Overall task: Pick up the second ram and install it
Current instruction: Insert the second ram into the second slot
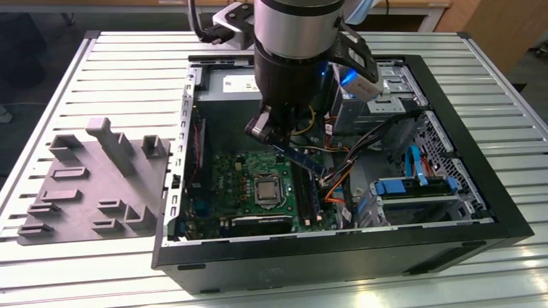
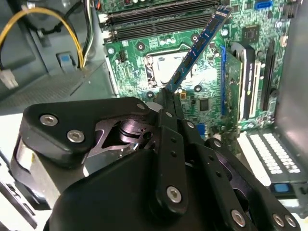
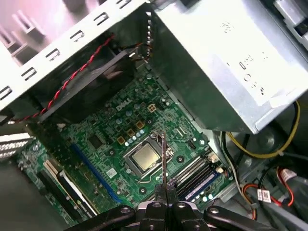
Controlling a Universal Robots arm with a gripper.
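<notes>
Here the hand clamps the second ram — tilted above the motherboard.

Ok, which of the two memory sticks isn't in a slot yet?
The second ram, held tilted above the motherboard by the gripper, jaws shut on it; the other stick is seated beside the processor socket.

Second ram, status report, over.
Gripper shut on the second ram. Held tilted above the motherboard, not yet seated. Orange cables close beside the memory slots.
</notes>
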